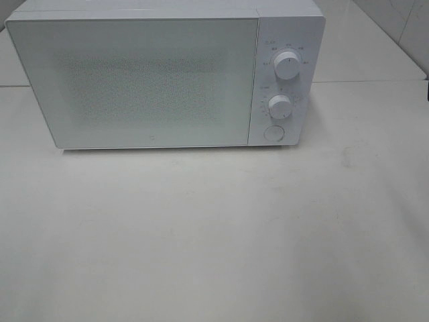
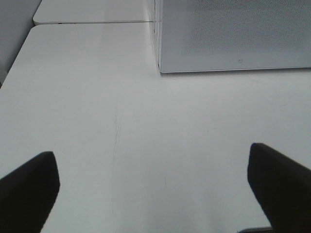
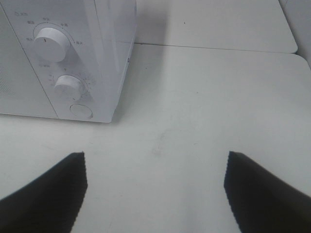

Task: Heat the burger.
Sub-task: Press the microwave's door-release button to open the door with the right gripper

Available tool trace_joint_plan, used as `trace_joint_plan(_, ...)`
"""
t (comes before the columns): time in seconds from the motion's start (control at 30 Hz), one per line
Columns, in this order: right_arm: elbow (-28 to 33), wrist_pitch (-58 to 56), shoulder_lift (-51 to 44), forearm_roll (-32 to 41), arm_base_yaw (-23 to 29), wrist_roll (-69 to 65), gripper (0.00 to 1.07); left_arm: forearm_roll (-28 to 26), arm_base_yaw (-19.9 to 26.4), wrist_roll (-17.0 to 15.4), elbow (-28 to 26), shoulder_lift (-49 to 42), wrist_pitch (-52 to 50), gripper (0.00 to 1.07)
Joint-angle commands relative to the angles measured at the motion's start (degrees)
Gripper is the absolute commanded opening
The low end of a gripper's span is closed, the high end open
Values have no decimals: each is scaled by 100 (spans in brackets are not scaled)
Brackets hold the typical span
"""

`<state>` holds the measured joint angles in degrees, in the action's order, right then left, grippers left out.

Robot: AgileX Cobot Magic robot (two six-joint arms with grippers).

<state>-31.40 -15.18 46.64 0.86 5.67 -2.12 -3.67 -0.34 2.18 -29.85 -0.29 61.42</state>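
Observation:
The burger is out of view. A white microwave [image 1: 154, 77] stands at the back of the white table [image 1: 214, 235] with its door shut. Its two knobs [image 1: 287, 65] and a round button [image 1: 273, 133] sit on the panel at its right side. Neither arm shows in the exterior high view. In the left wrist view my left gripper [image 2: 153, 187] is open above bare table, short of the microwave's [image 2: 233, 34] lower left corner. My right gripper [image 3: 155, 187] is open too, with nothing between its fingers, in front of the microwave's [image 3: 63, 58] knob panel and off to its right.
A seam between table tops [image 1: 375, 81] runs behind and right of the microwave. A tiled wall [image 1: 402, 27] rises at the far right. The table's left edge [image 2: 14, 63] shows in the left wrist view.

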Motion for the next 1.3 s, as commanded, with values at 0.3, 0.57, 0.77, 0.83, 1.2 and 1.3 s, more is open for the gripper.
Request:
trace_joint_plan(0.3,533,2349,1003,-6,-29,-23,76,-6,11,-6,29,-80,11,98)
trace_joint_plan(0.57,1215,4377,1690,-6,-11,23,76,-6,11,-6,29,-80,11,98)
trace_joint_plan(0.77,1650,5821,2292,178,-11,424,76,-6,11,-6,29,-80,11,98)
trace_joint_plan(0.83,1759,6297,2515,435,63,573,76,-6,11,-6,29,-80,11,98)
trace_joint_plan(1.2,1902,7752,3839,2630,1845,1587,76,-6,11,-6,29,-80,11,98)
trace_joint_plan(1.3,1902,7993,4022,2911,2183,1593,76,-6,11,-6,29,-80,11,98)
